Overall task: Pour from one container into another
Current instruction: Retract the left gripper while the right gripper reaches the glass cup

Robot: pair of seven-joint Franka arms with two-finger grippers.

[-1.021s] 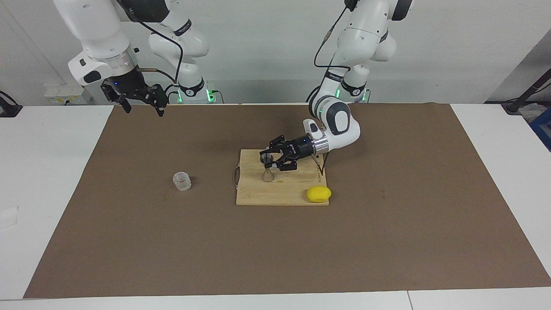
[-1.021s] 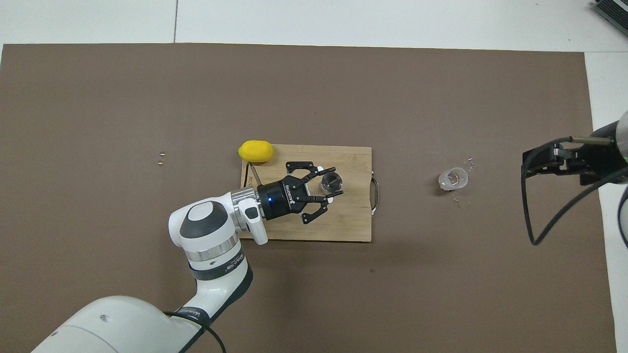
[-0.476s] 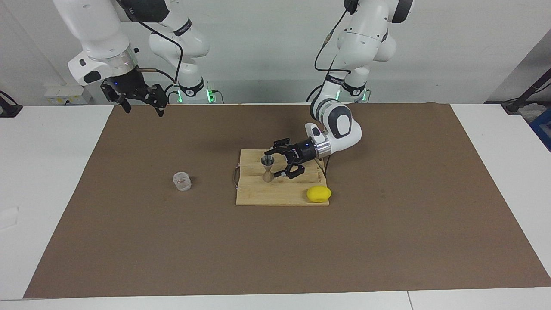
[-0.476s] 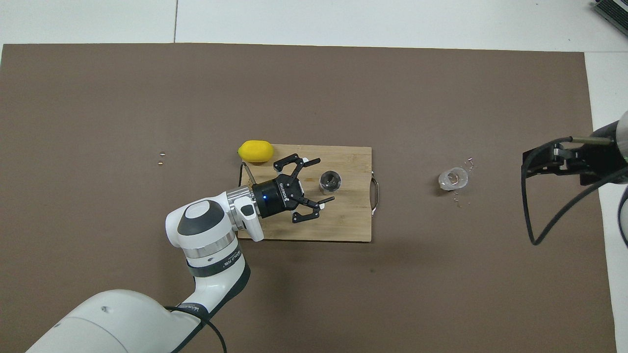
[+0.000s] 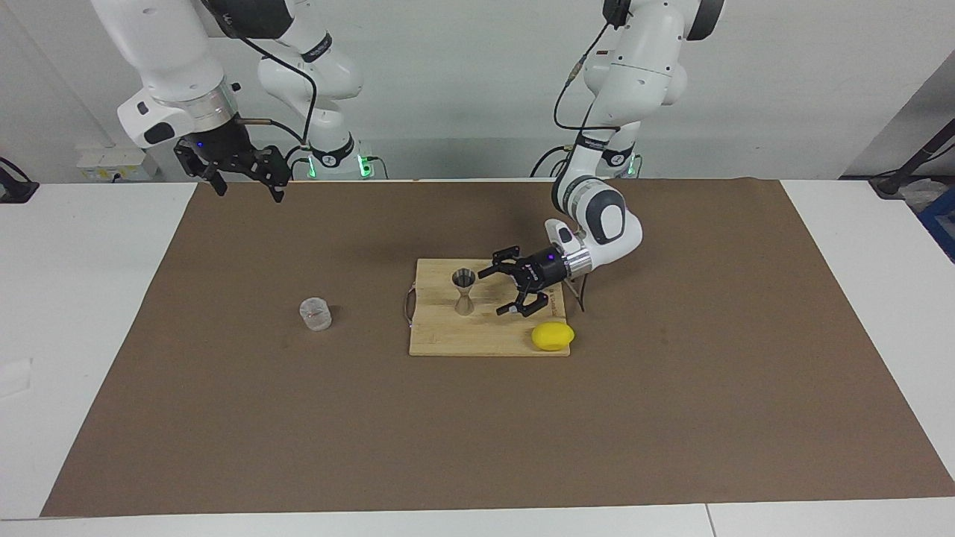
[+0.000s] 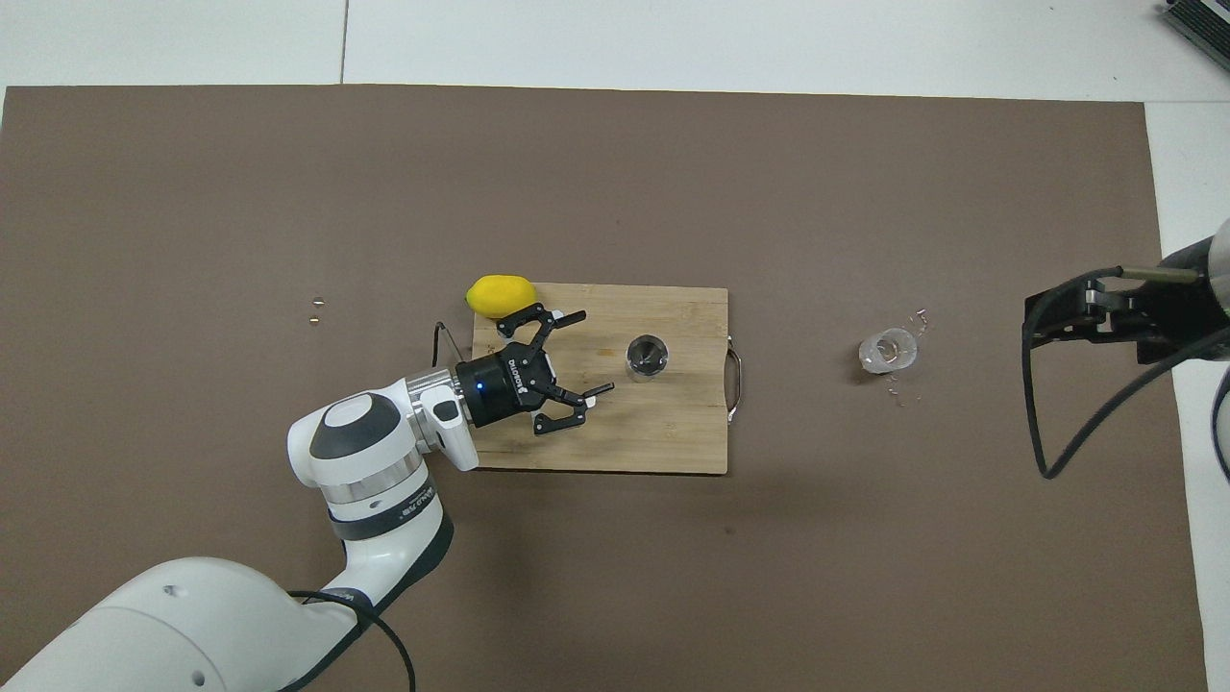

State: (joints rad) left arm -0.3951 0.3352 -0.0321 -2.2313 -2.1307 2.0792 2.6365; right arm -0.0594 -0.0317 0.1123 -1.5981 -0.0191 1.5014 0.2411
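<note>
Your left gripper [image 5: 513, 288] let go of the jigger [image 5: 464, 291] and backed away from it. A second before, its fingers were closed on the jigger's top cup. Now they were spread wide with nothing between them, low over the cutting board [image 5: 448, 339], at the end toward the left arm. The jigger and the gripper were apart.

Going from nearest the robots to farthest: your right gripper [image 5: 242, 173] waited up in the air by its own base, over the edge of the brown mat [image 5: 477, 432]. Its fingers were spread open too, and it had not moved. Next came the left gripper and, about level with it, the jigger, standing up straight by itself in the middle of the board. The little glass tumbler [image 5: 315, 313] sat on the mat, well apart from the board, toward the right arm's end of the table. Nobody was touching it. The yellow lemon [image 5: 553, 336] lay at the board's corner, farthest from the robots.

So the jigger looked ready to be filled. I think no pouring had happened, because the glass was not picked up yet. Your right arm was the closer one to the glass.
</note>
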